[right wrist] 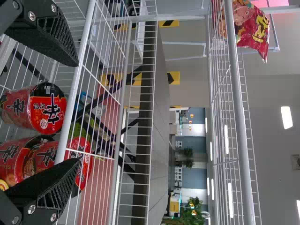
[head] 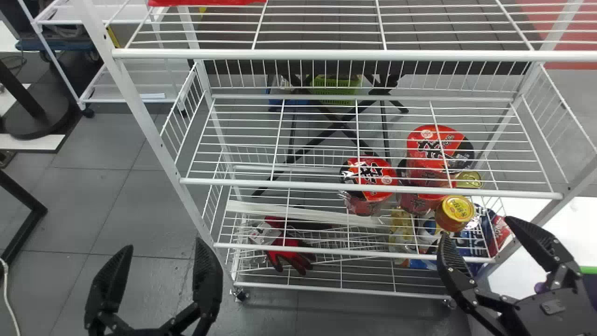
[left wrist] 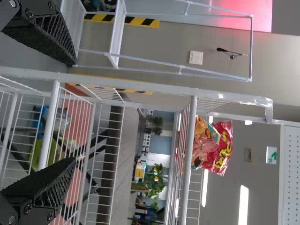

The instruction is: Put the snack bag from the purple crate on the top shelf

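My left gripper stands open in front of the rack's lower left side, nothing between its fingers; the left wrist view shows the same gripper. At the rack's right front my right gripper is open and empty, also in the right wrist view as the gripper. A red snack bag lies on the top shelf; the right wrist view has this bag too, and its red edge shows at the head view's top. Purple bits show behind the right gripper; cannot tell whether they are the crate.
Red noodle cups and a yellow-lidded jar stand on lower shelves of the white wire rack. Red gloves lie lower down. A white surface adjoins the rack's right side. Another white rack stands back left.
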`<act>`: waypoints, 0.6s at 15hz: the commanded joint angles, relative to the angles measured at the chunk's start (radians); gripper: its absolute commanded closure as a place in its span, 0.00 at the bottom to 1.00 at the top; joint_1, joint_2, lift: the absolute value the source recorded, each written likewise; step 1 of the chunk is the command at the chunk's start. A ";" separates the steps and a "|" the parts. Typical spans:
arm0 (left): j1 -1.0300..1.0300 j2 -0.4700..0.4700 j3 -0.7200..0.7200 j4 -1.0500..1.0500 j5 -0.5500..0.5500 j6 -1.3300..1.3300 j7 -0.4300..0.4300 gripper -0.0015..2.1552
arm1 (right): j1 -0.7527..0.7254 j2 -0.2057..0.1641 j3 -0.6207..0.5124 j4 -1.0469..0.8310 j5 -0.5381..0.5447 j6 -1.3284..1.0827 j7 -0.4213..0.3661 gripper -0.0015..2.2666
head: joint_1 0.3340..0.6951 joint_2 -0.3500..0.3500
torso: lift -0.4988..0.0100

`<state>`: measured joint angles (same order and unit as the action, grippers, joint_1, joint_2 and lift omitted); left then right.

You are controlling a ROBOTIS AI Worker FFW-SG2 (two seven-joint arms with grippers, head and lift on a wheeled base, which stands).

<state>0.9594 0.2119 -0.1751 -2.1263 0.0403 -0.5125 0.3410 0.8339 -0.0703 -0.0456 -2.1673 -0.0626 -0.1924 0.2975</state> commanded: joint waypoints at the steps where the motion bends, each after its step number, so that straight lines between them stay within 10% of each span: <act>1: 0.004 -0.002 -0.009 0.002 -0.011 -0.001 0.004 0.04 | 0.007 -0.008 0.001 0.001 0.000 -0.011 0.000 0.04 | 1.00 0.59 | 0.29; 9: 0.016 0.001 -0.012 0.000 -0.020 -0.025 0.013 0.04 | 0.013 -0.012 0.018 0.001 0.001 -0.023 0.000 0.04 | 1.00 0.58 | 0.23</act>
<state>0.9739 0.2117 -0.1877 -2.1248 0.0200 -0.5336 0.3533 0.8484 -0.0826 -0.0327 -2.1664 -0.0615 -0.2132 0.2975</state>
